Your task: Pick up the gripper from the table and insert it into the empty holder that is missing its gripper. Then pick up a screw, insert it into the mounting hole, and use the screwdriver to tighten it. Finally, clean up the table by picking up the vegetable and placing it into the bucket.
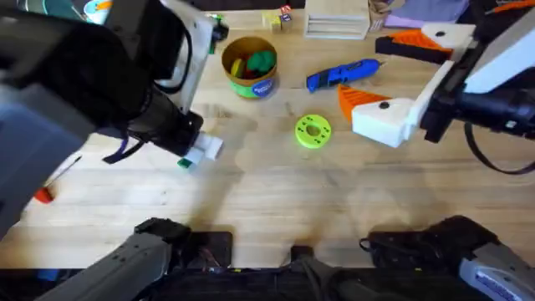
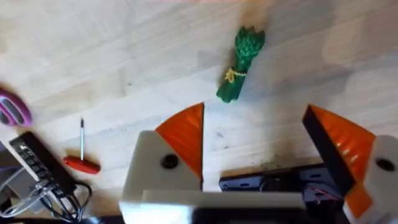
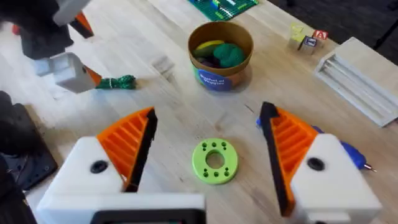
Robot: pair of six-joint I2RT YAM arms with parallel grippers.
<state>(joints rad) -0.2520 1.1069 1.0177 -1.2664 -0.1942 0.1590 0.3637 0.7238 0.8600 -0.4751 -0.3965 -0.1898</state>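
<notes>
Small dark green leafy toy vegetable [image 2: 241, 63] lying loose on table, under left gripper [image 2: 255, 146], jaws spread. Clean-up step. Next: drop down, pinch, carry to round yellow-tan bucket [image 1: 250, 69]. Right gripper [image 3: 208, 158] spread, holding nothing.

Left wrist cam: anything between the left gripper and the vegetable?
No. In the left wrist view the left gripper is open, and only bare wooden table separates its orange fingertips from the vegetable.

A pale wooden table [image 1: 276, 188] with a light, streaked grain carries everything. Soft, even light falls on it, leaving faint blurred shadows near its middle. Along the far edge stands a light wooden slatted block [image 1: 337, 18]. Beyond the far right corner the room looks dark.
</notes>
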